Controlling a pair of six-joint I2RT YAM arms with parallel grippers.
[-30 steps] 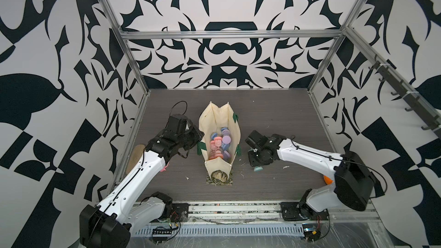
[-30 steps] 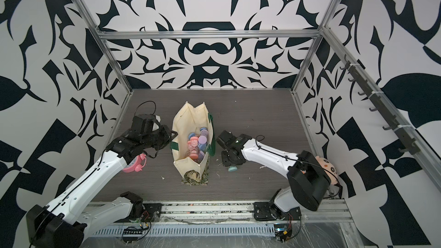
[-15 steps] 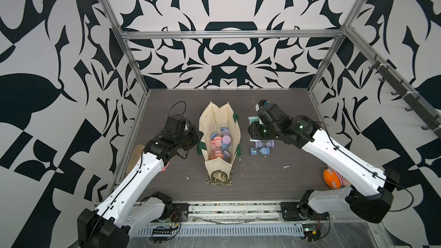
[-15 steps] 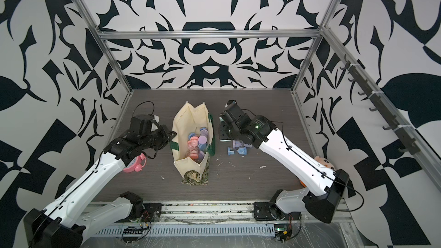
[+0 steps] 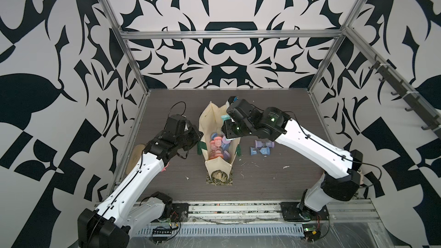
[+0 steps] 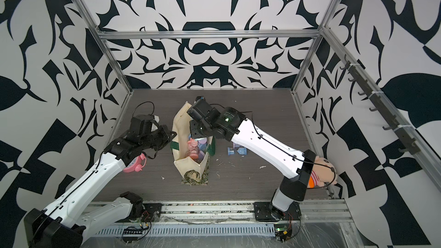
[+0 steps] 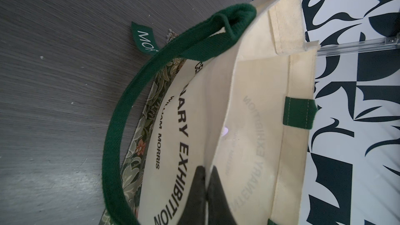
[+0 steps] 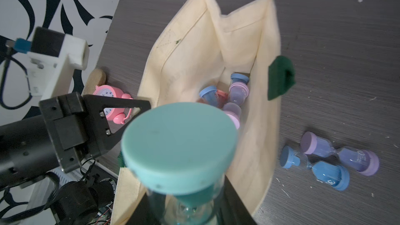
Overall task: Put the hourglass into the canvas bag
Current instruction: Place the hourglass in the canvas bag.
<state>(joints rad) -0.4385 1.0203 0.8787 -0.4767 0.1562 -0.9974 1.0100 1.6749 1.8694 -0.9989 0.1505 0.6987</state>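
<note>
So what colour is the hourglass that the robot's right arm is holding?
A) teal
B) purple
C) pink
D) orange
A: the right wrist view shows the right gripper shut on a teal hourglass, with the open canvas bag just beyond it.

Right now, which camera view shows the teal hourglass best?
The right wrist view: the teal hourglass fills it, cap foremost. In a top view only a teal sliver shows by the canvas bag; the left wrist view shows none.

Overhead pair and close wrist cameras share the canvas bag (image 5: 208,125).
</note>
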